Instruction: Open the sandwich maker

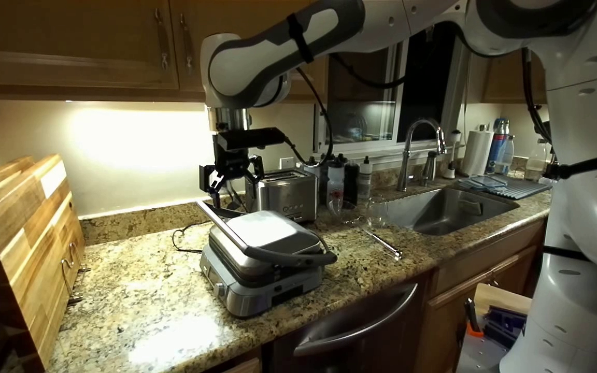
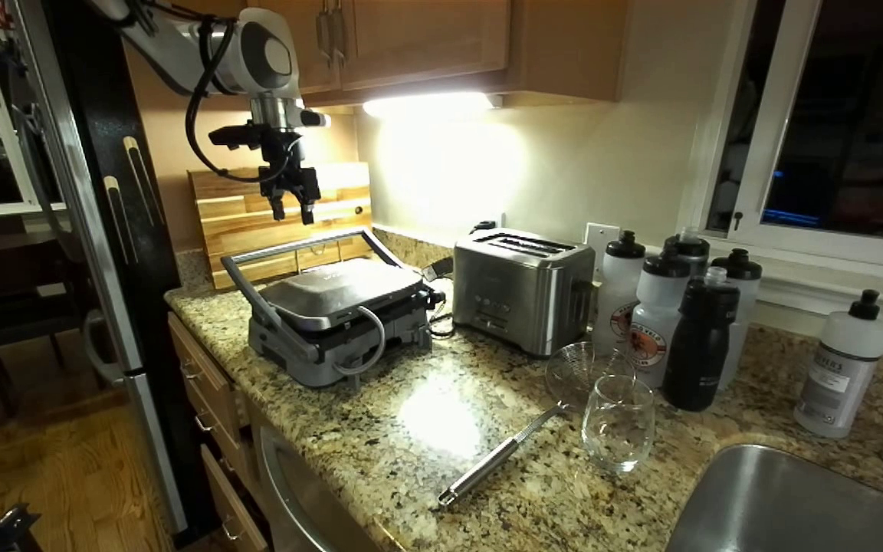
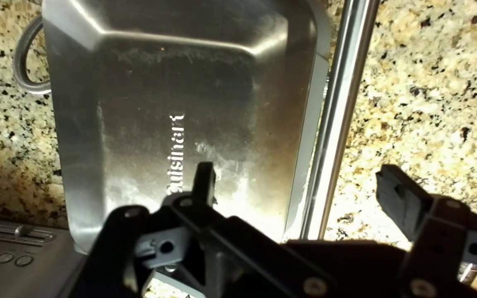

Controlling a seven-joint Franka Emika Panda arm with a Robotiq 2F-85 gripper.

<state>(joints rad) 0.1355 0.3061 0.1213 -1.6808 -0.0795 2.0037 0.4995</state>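
1. On the counter, left of the toaster in an exterior view, the sandwich maker sits with its lid down, hiding the inside.
2. Above its handle, the gripper stands with fingers spread apart.
3. Right of the toaster, bottles partly hide one another, contents unclear.
4. The sink, cut off at an exterior view's edge, holds a pale object too blurred to name.

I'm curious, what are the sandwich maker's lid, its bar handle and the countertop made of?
Sandwich maker's lid: probably stainless steel with a satin finish, judging by its grey sheen and smudges.
Bar handle: likely polished metal, from the bright streaks running along it.
Countertop: looks like polished granite, speckled tan and black with glaring reflections, though a stone lookalike is possible.
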